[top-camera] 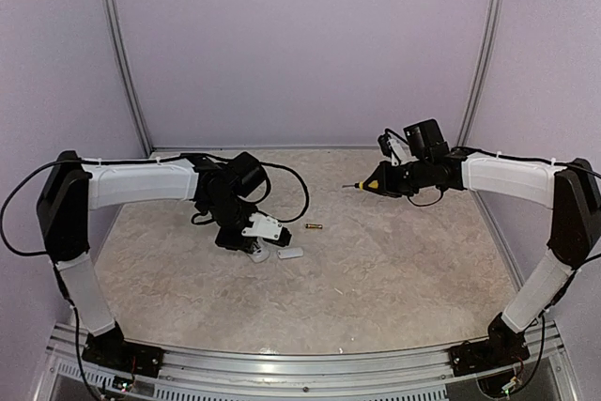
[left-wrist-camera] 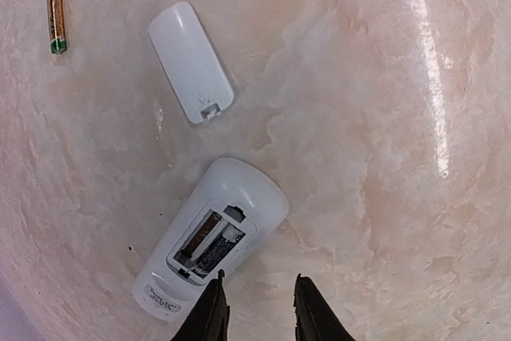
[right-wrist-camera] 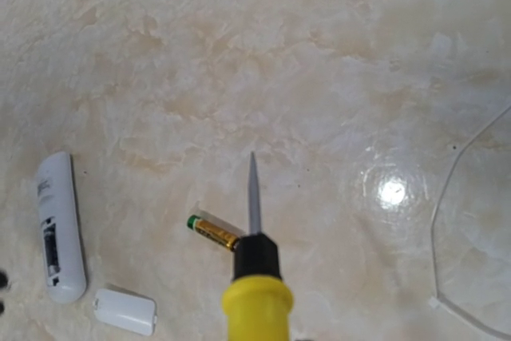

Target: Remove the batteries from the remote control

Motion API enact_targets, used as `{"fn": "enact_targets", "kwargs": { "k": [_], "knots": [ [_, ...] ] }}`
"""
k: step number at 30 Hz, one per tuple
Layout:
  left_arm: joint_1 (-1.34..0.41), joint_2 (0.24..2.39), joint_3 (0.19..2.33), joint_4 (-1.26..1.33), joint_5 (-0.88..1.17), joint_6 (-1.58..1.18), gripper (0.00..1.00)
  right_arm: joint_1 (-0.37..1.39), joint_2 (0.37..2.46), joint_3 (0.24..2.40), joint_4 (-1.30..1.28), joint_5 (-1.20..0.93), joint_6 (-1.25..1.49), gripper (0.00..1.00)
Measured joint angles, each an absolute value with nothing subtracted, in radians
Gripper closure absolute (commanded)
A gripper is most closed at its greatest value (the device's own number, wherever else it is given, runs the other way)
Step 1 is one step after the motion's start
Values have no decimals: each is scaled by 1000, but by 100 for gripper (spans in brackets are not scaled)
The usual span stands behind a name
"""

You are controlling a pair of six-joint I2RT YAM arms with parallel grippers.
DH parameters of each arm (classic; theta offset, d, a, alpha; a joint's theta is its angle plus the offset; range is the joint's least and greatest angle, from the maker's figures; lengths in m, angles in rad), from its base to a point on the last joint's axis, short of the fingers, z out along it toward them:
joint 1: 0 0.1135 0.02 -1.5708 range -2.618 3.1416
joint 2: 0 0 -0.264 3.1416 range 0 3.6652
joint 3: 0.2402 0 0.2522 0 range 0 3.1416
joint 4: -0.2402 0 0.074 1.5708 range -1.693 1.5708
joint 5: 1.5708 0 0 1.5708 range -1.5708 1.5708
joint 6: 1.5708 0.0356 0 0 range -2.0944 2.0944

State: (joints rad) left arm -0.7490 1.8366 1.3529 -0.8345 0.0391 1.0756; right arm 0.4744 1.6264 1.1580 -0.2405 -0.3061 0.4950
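The white remote control (left-wrist-camera: 209,239) lies face down with its battery compartment open. A dark battery (left-wrist-camera: 217,247) sits in the compartment, beside a brownish slot that I cannot tell is filled or empty. The remote also shows in the right wrist view (right-wrist-camera: 60,237). A brassy-gold battery (left-wrist-camera: 56,21) lies loose on the table (top-camera: 314,227) (right-wrist-camera: 211,231). My left gripper (left-wrist-camera: 258,293) is open and empty, its left fingertip (left-wrist-camera: 217,289) at the remote's edge by the compartment. My right gripper (top-camera: 392,179) is shut on a yellow-handled screwdriver (right-wrist-camera: 255,277), held above the table with its tip over bare table.
The small white cover piece (left-wrist-camera: 192,61) lies between the remote and the gold battery, and also shows in the top view (top-camera: 290,254). A black cable (top-camera: 286,185) loops behind the left arm. Purple walls enclose the table (top-camera: 394,269).
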Motion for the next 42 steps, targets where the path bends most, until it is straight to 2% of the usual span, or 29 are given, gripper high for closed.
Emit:
{"fn": "enact_targets", "kwargs": {
  "k": [6, 16, 19, 23, 29, 36, 42],
  "knots": [
    [-848, 1762, 1288, -741, 74, 941, 71, 474, 1612, 1166, -251, -300, 492, 100],
    [-1013, 1789, 1280, -593, 79, 651, 69, 474, 1562, 1167, -302, -272, 478, 100],
    [-1056, 1835, 1291, -556, 78, 578, 64, 474, 1549, 1167, -315, -261, 469, 100],
    [-1082, 1863, 1271, -513, 70, 544, 50, 474, 1541, 1167, -334, -249, 463, 100],
    [-1005, 1802, 1195, -532, 56, 635, 39, 474, 1540, 1167, -352, -245, 461, 100],
    [-834, 1689, 1180, -625, 12, 912, 40, 474, 1540, 1167, -353, -242, 461, 100],
    [-757, 1766, 1239, -739, -67, 1132, 41, 474, 1539, 1167, -354, -240, 461, 100]
  ]
}}
